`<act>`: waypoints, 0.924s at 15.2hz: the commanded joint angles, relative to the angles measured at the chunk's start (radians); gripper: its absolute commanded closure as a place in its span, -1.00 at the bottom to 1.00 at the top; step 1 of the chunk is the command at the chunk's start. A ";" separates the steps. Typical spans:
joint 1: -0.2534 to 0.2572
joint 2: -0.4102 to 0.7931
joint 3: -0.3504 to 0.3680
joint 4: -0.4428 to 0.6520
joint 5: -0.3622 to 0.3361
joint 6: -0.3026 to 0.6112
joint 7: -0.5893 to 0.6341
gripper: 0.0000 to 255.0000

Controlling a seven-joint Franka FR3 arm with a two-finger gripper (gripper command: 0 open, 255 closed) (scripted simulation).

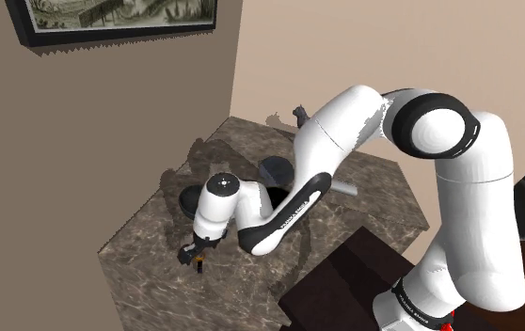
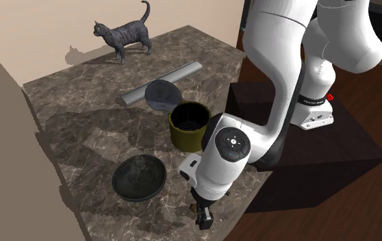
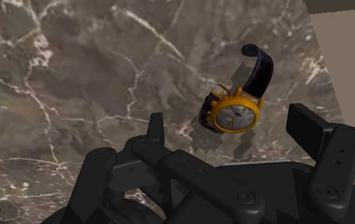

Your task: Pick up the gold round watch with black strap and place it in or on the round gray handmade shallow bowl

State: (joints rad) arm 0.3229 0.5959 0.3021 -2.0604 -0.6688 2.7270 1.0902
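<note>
In the wrist view the claw [image 3: 230, 124] is wide, its two black fingers [image 3: 322, 146] standing well apart and holding nothing. The watch [image 3: 235, 113] is between them, just beyond the tips, and I see no finger touching it. It rests on the brown marbled worktop [image 3: 74, 76] with its pale dial facing the camera. The dark strap curls away from the gold case on one side and is folded behind it on the other. The edge of the worktop is near the watch.

I judge the watch to be small and light. The case is stiff and smooth, so it can slip between hard fingers, and the dial glass is probably delicate. The strap is soft and will bend, so it gives a poor hold. The best place is across the round case, with gentle closing, and without pushing it toward the edge.

In the second exterior view the claw [image 2: 203, 216] is low over the near corner. The shallow dark bowl [image 2: 139, 178] is near it, at about ten o'clock. An olive pot [image 2: 189, 127] is at about one o'clock from the bowl, and a grey cat figure [image 2: 124, 34] stands far off at twelve.
</note>
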 commanded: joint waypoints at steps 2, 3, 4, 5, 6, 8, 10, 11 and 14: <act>0.017 0.043 -0.025 0.023 -0.024 0.022 0.018 -1.00; 0.020 0.051 -0.029 0.028 -0.028 0.025 0.020 -1.00; 0.021 0.051 -0.030 0.028 -0.028 0.026 0.020 -1.00; 0.020 0.051 -0.030 0.028 -0.028 0.026 0.020 -1.00; 0.020 0.051 -0.030 0.028 -0.028 0.025 0.020 -1.00; 0.020 0.051 -0.030 0.028 -0.028 0.025 0.020 -1.00; 0.020 0.051 -0.029 0.028 -0.028 0.025 0.020 -1.00; 0.020 0.051 -0.029 0.028 -0.028 0.025 0.020 1.00; 0.020 0.051 -0.029 0.028 -0.028 0.025 0.020 1.00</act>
State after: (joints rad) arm 0.3431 0.6464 0.2725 -2.0326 -0.6964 2.7522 1.1105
